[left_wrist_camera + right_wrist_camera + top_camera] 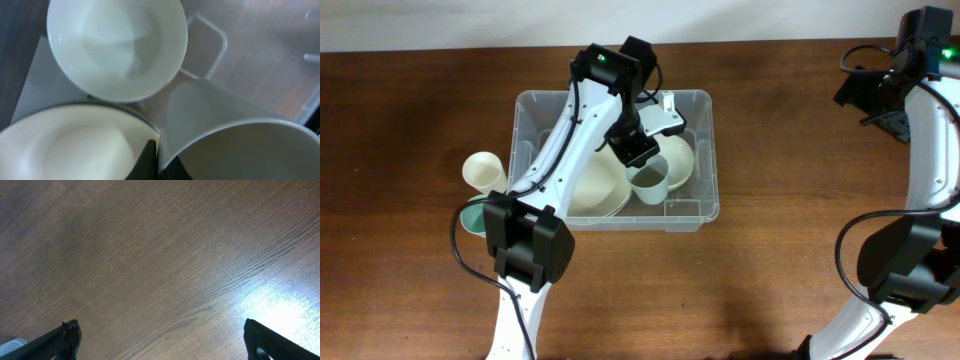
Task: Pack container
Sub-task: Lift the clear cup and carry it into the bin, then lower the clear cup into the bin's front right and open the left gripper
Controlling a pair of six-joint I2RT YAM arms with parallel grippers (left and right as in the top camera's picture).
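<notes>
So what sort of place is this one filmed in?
Probably a robot test bench staged with tableware, not a real kitchen: the left arm and right arm work at a wooden table, with a clear container holding bowls and a cup.

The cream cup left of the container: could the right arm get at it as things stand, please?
Probably not: the right pincer hangs open far to the right, with the container and the left arm between it and the cream cup.
</notes>
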